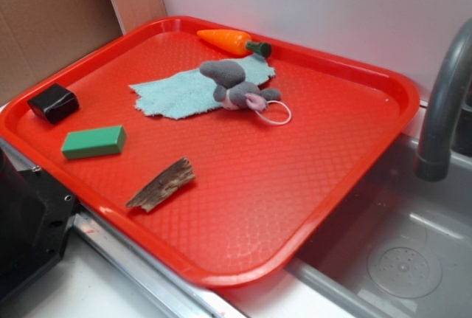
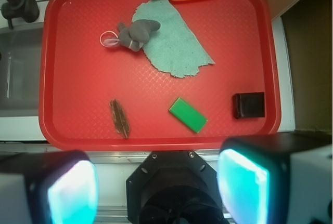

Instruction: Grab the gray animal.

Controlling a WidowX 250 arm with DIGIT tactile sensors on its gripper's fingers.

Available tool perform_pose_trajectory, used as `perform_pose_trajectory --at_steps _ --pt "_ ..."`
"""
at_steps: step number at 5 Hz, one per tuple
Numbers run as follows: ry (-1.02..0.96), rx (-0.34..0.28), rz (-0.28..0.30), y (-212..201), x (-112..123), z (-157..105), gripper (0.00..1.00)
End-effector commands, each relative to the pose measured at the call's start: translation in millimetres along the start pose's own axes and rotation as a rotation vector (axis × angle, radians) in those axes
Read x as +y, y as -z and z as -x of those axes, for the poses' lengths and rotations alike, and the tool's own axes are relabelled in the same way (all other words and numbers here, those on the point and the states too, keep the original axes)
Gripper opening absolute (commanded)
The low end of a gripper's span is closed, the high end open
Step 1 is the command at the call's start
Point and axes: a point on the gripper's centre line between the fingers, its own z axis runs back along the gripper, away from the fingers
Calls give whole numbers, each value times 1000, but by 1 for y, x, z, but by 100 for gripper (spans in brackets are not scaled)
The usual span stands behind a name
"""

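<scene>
The gripper (image 2: pixel 156 182) is hovering spread wide — the gray animal (image 2: pixel 133 34) is lying well ahead, apparently half on the cloth (image 2: pixel 177 44) — on the red tray (image 2: pixel 156 143).

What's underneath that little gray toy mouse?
The gray mouse lies partly on a light blue cloth, with its head and white cord loop over the bare red tray. Whatever is under the cloth itself is covered.

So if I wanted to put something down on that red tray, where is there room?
The biggest bare patch of the red tray lies on the sink side, between the gray plush mouse and the wood piece. The far edge is crowded: carrot, blue-green cloth, mouse. The green block and black box fill the opposite side.
</scene>
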Motion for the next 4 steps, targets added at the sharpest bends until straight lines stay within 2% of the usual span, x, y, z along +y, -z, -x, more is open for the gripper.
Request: perform_pose_trajectory --at_steps 1,3,4 --pt "0 0 0 0 0 0 100" --pt "-397 -103 62 15 10 -18 100" --pt "-612 -195 67 32 17 -36 100"
